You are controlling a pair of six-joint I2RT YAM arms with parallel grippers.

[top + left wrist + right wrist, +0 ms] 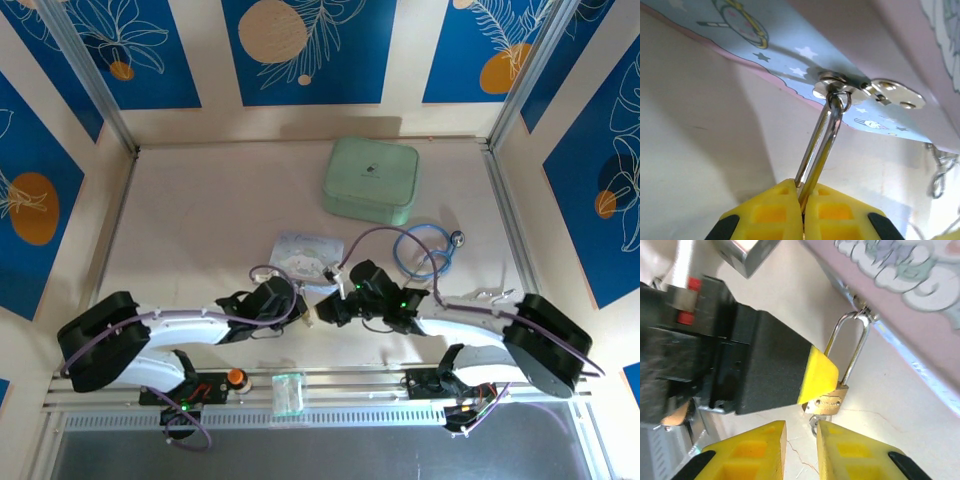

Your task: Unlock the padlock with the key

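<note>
While my left pincer clenches the thin silver shackle of the padlock, my right pincer hangs just below the brass body, at the keyhole end. The padlock dangles from the hasp of the pastel cartoon tin, mid-table, between my two wrists. In the right wrist view, one yellow-tipped finger of the left pincer lies against the shackle just above the brass body. A small silvery piece, which I take to be the key, touches the underside of the body, in the narrow gap between my right fingers. Whether those fingers pinch it or stand just off it, I cannot tell.

I judge the step in hand to be letting go of the key, already in the lock, and drawing my right pincer back. To do it well, the left pincer should hold the shackle firm so the body cannot swing or spin. The key should run in line with the body's long axis and stay in the lock as my fingers leave it. My right fingers should open clear of it before they draw back, for a key so thin could bend or slip out. The shackle needs slack at the hasp to spring free; a hard pull from the left could bind it.
</note>
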